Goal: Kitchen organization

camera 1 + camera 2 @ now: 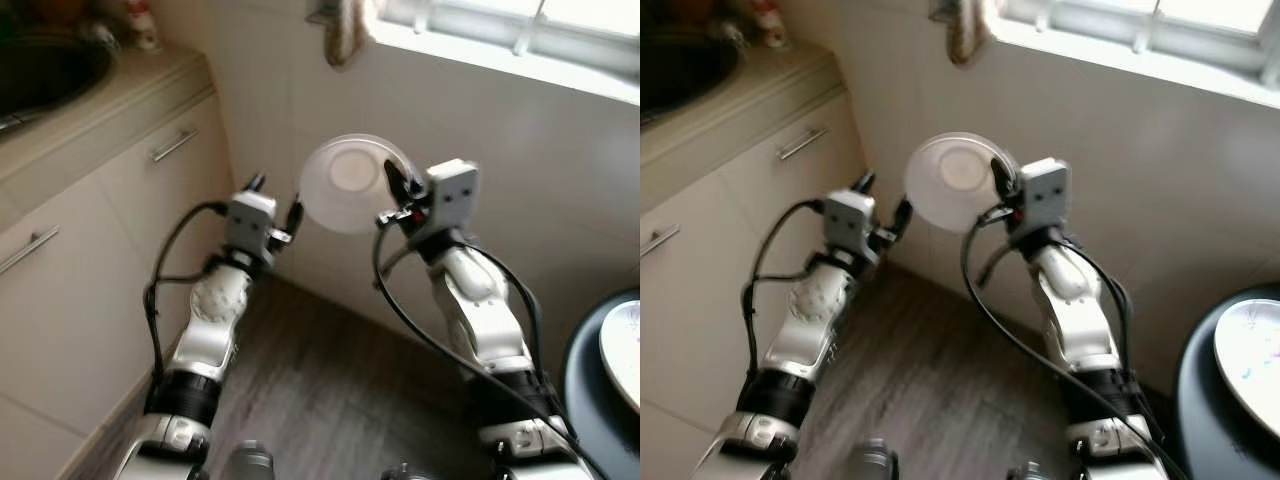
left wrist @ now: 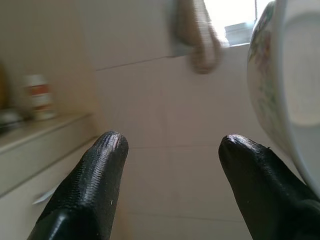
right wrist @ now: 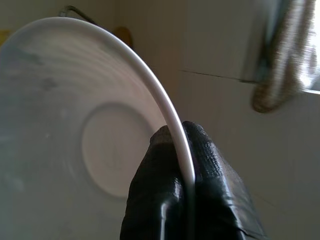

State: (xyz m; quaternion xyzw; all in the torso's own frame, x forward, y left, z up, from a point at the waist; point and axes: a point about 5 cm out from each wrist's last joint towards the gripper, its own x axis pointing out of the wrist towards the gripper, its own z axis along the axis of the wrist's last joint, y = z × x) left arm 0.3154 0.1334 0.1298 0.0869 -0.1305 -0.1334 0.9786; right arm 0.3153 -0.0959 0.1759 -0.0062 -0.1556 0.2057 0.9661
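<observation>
A white bowl [image 1: 347, 182] is held up in the air on its side, its inside facing me, in front of the tiled wall. My right gripper [image 1: 397, 183] is shut on its right rim; the right wrist view shows the thin rim [image 3: 176, 131] pinched between the black fingers [image 3: 165, 195]. My left gripper [image 1: 275, 205] stands open just left of the bowl, a little below it, with nothing between its fingertips [image 2: 100, 165]. The bowl's outer side [image 2: 290, 80] lies beside one finger in the left wrist view.
A counter with a dark sink [image 1: 45, 70] and cabinet drawers [image 1: 150, 180] runs along the left. A window [image 1: 520, 30] and a hanging cloth [image 1: 347, 30] are above. A dark round table [image 1: 585, 380] with a plate [image 1: 622, 350] stands at the right. Wood floor [image 1: 320, 390] lies below.
</observation>
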